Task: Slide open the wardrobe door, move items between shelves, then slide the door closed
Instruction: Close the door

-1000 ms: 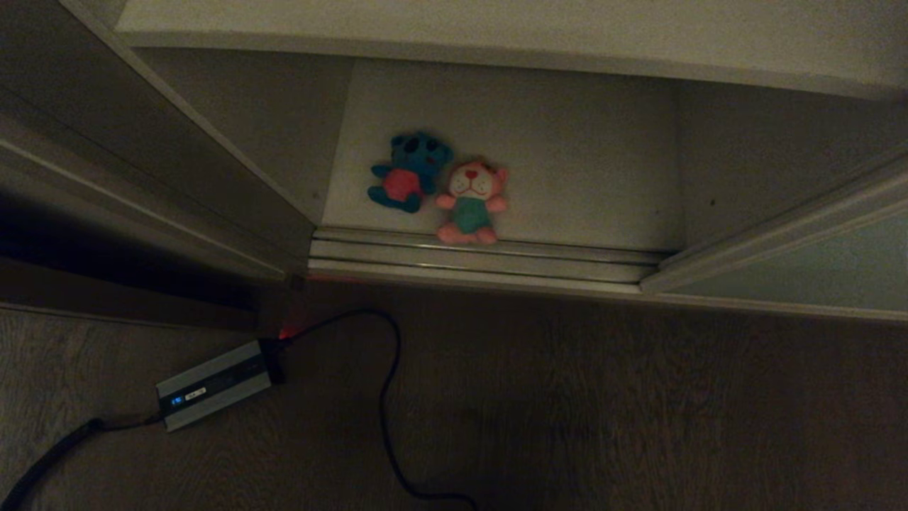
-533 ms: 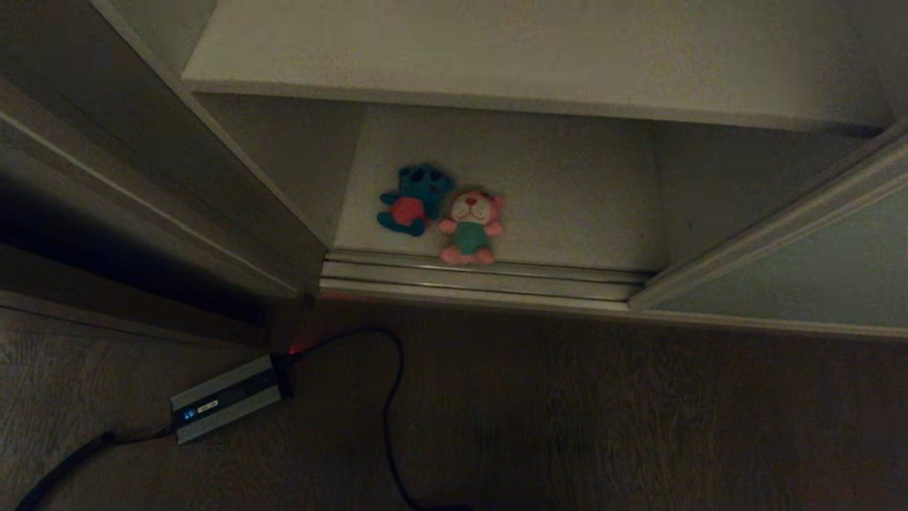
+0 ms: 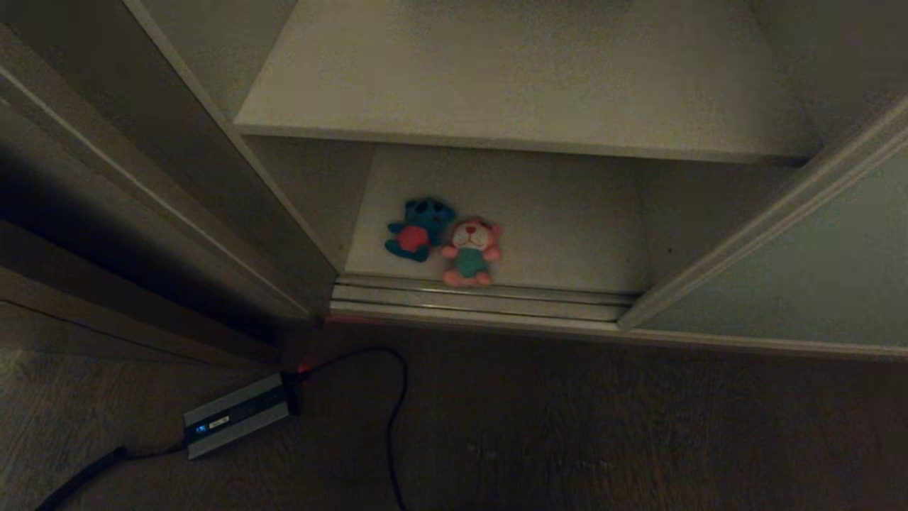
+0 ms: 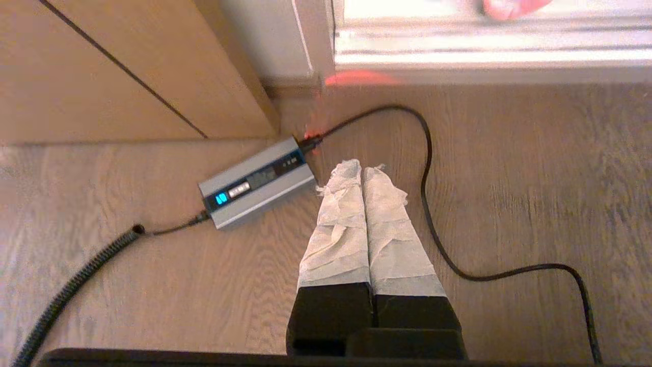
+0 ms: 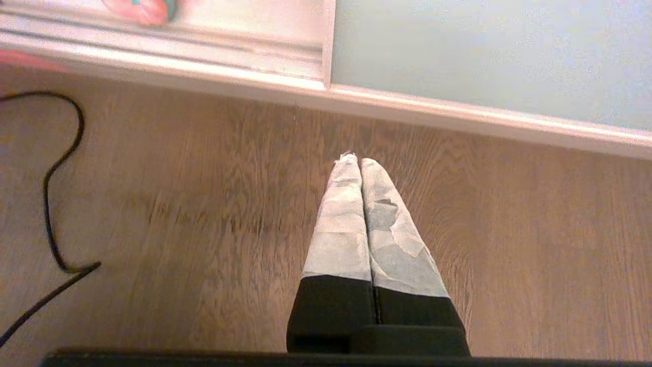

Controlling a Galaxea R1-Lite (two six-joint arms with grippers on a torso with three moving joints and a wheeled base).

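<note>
Wood-grain flooring (image 3: 567, 433) fills the nearest part of the scene, and both arms hang over it. The left gripper (image 4: 362, 171) points down at the boards with its tape-wrapped fingers (image 4: 346, 204) pressed together and nothing between them; just beside its tips lies a grey power box (image 4: 257, 182) with a small blue light, a black cable (image 4: 433, 214) curling away from one end and a coiled lead (image 4: 66, 290) from the other. The right gripper (image 5: 355, 162) hangs over bare floor, its wrapped fingers likewise closed on nothing.

Beyond the floor runs the ribbed metal floor track (image 3: 475, 301). To the right, the sliding wardrobe door (image 3: 801, 277) stands pushed aside, leaving the compartment open. On the lower shelf (image 3: 567, 227), just behind the track, lie the two plush toys: the teal toy (image 3: 418, 228) with a red belly, and touching it on the right the pink toy (image 3: 470, 250), whose feet reach the track's edge. Above and farther back, the upper shelf (image 3: 525, 78) spans the opening. A brown side panel (image 3: 142, 234) closes the left.
</note>
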